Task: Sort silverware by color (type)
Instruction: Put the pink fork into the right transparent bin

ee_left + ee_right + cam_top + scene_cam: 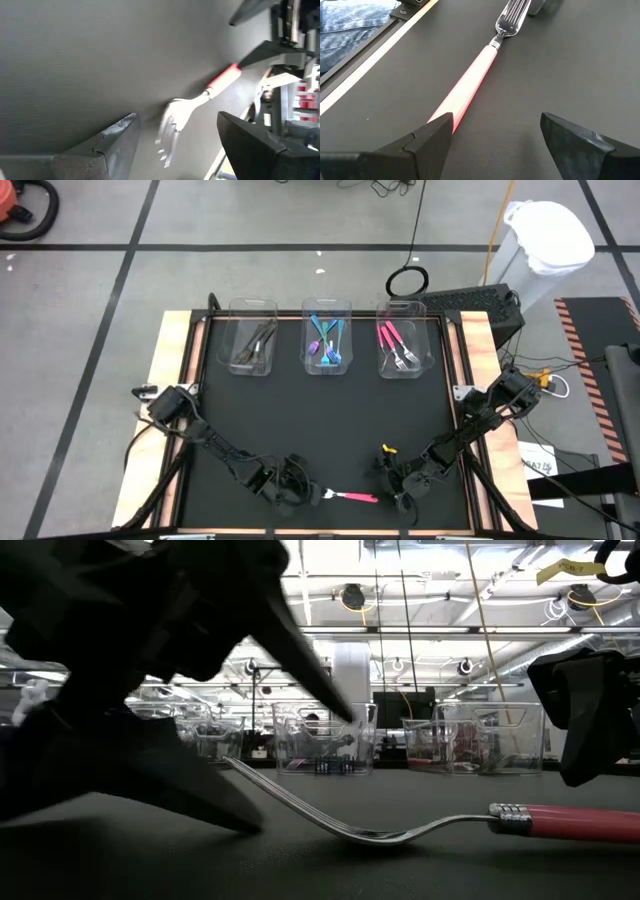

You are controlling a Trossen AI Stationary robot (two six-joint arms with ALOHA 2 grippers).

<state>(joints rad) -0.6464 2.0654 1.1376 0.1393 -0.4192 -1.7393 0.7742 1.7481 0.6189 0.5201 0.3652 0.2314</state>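
One pink-handled fork (349, 497) lies flat on the counter (320, 420), well short of the pink forks' bin (403, 352). Its tines point at the left gripper (297, 492), its handle at the right gripper (400, 488). Both grippers' fingers are spread and empty. The last pickup looks pending; next, close across its side-to-side axis.

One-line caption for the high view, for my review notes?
Last pink fork lies on the mat between the open left gripper and right gripper; three bins hold sorted forks.
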